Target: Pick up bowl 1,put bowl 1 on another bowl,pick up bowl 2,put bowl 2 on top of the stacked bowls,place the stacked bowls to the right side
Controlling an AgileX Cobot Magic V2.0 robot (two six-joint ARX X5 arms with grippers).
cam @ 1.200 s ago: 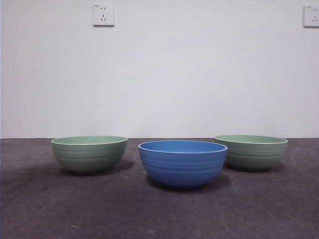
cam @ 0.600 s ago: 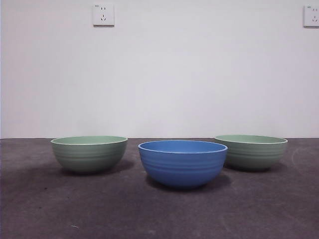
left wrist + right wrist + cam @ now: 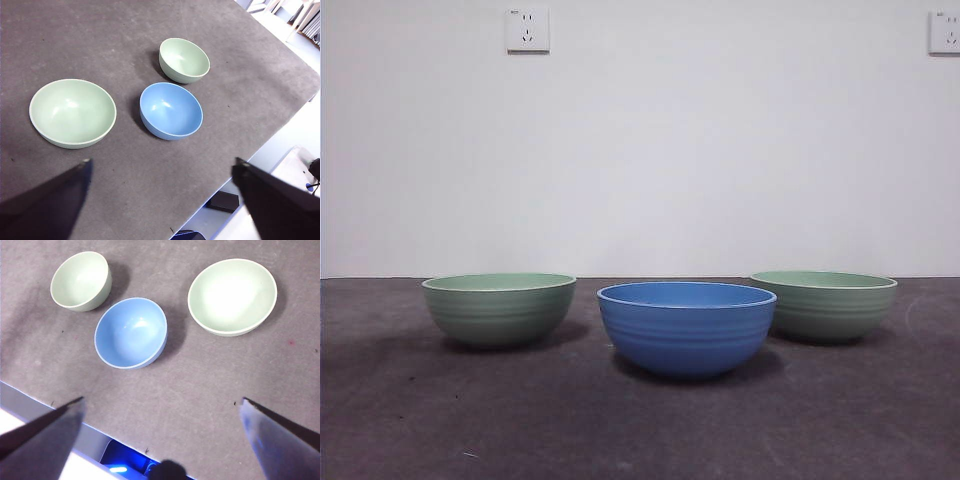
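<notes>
The blue bowl (image 3: 686, 327) sits upright on the dark grey table (image 3: 640, 430), nearest the front camera and between the two pale green bowls. It is empty, with faint ridges round its outside. The left green bowl (image 3: 499, 308) stands apart from it with a clear gap; the right green bowl (image 3: 828, 305) sits slightly farther back, partly overlapped by the blue rim in the front view (the wrist views show a gap there). Nothing is stacked. The left gripper (image 3: 160, 170) hangs high above the table, jaws spread wide, holding nothing. The right gripper (image 3: 162, 402) likewise hangs high, jaws wide apart and empty. Two wall sockets (image 3: 527, 29) show behind.
</notes>
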